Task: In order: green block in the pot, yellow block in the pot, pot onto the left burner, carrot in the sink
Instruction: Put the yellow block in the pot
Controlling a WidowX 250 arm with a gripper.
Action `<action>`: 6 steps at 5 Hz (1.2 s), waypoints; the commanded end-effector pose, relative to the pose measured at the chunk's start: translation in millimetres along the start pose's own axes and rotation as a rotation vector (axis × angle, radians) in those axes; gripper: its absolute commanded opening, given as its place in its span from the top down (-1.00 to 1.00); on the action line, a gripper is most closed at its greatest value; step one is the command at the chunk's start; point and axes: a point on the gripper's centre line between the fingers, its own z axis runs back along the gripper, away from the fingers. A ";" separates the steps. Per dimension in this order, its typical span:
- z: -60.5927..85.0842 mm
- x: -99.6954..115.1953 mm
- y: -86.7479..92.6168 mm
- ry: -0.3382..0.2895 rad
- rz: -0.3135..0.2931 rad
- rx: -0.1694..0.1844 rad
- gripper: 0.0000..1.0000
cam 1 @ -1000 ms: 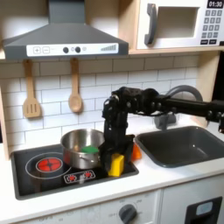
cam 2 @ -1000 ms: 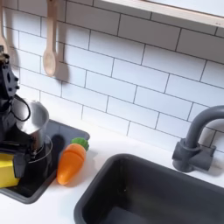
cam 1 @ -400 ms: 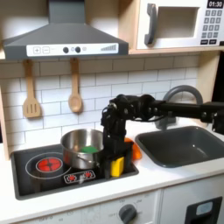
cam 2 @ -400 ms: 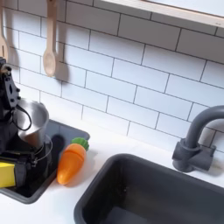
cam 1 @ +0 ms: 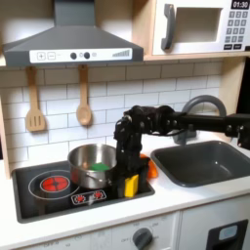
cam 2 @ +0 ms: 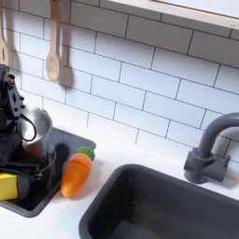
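Observation:
The silver pot (cam 1: 91,164) stands on the stovetop's right burner with the green block (cam 1: 100,169) inside it. In the second exterior view the pot (cam 2: 37,129) sits behind the arm. The yellow block (cam 1: 129,184) rests on the stovetop just right of the pot, and my gripper (cam 1: 128,182) is lowered over it with a finger on each side. At the left edge of the second exterior view, the yellow block (cam 2: 7,185) shows under the gripper (cam 2: 11,179). The carrot (cam 2: 75,174) lies on the counter between stove and sink (cam 2: 159,207). The left burner (cam 1: 54,183) is bare.
A dark curved faucet (cam 2: 211,149) rises behind the sink (cam 1: 200,162). Two wooden utensils (cam 1: 84,98) hang on the tiled wall above the stove. The range hood and a microwave (cam 1: 200,26) sit high above. The stovetop's red knob prints (cam 1: 88,197) run along its front edge.
The gripper has come down a little over the yellow block, covering more of it. The pot, the green block and the carrot have stayed in place.

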 end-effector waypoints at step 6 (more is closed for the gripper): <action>45.1 9.6 -26.5 -0.067 -0.029 -0.062 1.00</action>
